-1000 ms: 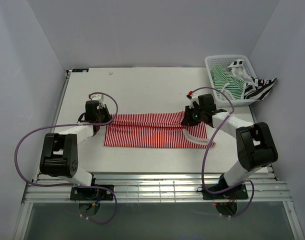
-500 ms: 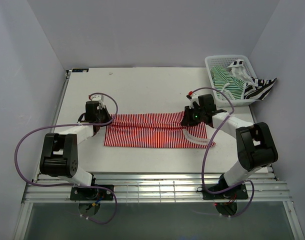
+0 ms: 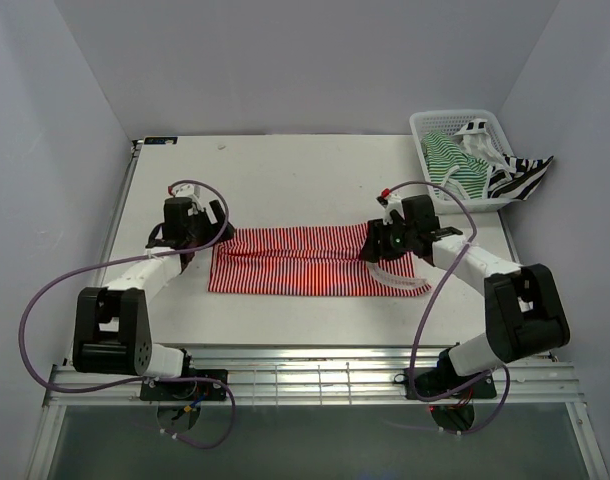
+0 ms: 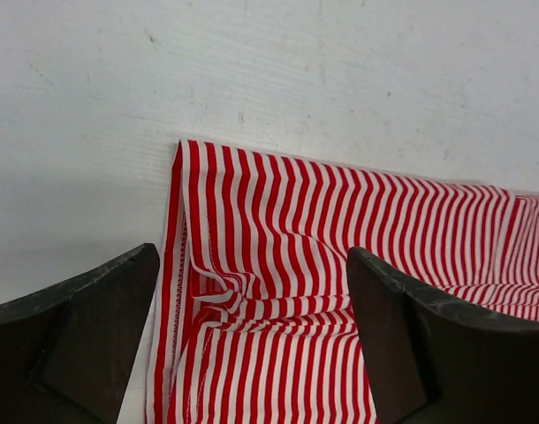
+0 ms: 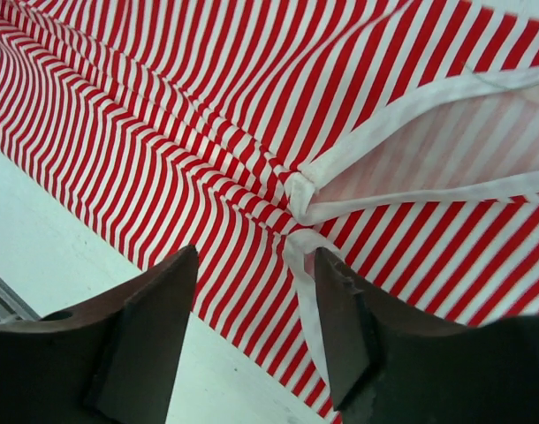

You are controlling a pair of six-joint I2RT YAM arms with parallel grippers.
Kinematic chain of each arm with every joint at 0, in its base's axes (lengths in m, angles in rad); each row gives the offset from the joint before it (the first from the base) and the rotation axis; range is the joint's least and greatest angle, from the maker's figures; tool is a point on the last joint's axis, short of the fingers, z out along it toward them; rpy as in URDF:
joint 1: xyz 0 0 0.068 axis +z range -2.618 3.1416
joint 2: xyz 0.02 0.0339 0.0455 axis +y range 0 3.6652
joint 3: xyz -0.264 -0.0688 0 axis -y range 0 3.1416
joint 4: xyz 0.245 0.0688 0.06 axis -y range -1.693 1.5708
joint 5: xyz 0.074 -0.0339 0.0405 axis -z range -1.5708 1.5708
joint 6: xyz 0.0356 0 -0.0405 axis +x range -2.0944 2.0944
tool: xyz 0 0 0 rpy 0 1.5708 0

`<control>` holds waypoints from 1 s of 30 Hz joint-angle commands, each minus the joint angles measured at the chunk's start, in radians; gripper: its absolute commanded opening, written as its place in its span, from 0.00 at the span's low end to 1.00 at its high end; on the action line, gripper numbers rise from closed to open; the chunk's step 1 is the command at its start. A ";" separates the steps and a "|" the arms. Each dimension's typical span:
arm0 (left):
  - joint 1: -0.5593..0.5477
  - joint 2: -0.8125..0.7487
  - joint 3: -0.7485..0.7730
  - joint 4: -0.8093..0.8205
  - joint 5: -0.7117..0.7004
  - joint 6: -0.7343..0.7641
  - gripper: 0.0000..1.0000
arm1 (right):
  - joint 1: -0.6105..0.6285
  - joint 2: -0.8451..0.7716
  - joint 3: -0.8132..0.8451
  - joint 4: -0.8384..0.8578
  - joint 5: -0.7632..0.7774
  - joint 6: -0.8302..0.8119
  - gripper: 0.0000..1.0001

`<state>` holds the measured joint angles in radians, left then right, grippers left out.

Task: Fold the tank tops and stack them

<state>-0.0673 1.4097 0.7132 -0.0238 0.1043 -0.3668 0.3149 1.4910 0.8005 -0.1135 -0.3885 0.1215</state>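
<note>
The red-and-white tank top [image 3: 305,262] lies flat on the table as a long folded band. My left gripper [image 3: 197,236] hovers at its left end, open, with the puckered cloth [image 4: 340,212] below the wide-apart jaws [image 4: 252,265] and nothing between them. At the right end my right gripper [image 3: 381,246] is open too [image 5: 256,265], over the striped cloth [image 5: 163,106] where the white strap trim [image 5: 402,115] meets. The green-and-white tank top [image 3: 450,160] lies in the basket. The black-and-white one [image 3: 523,178] hangs over the basket's right side.
The white lattice basket [image 3: 425,120] stands at the table's back right corner. Purple cables loop off both arms. Bare white tabletop [image 3: 285,180] lies behind the red top, and the metal rail [image 3: 305,375] runs along the near edge.
Both grippers have gone from shut to open, letting go of the red-and-white top's ends. The left arm has risen slightly; the cloth lies still.
</note>
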 commanded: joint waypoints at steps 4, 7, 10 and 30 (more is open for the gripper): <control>0.000 -0.045 0.121 -0.065 0.082 -0.058 0.98 | 0.004 -0.132 0.020 -0.049 0.092 0.004 0.90; -0.019 -0.003 0.147 -0.053 0.120 -0.090 0.98 | -0.005 -0.097 0.120 -0.092 0.209 0.043 0.90; -0.054 0.072 0.184 -0.053 0.130 -0.110 0.98 | -0.016 0.015 0.291 -0.176 0.287 0.053 0.90; -0.121 0.339 0.227 -0.114 0.018 -0.146 0.98 | -0.023 0.433 0.616 -0.387 0.421 -0.017 0.90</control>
<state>-0.1917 1.7302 0.9443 -0.0910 0.1722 -0.5056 0.2955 1.9533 1.4403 -0.4839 0.0078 0.1192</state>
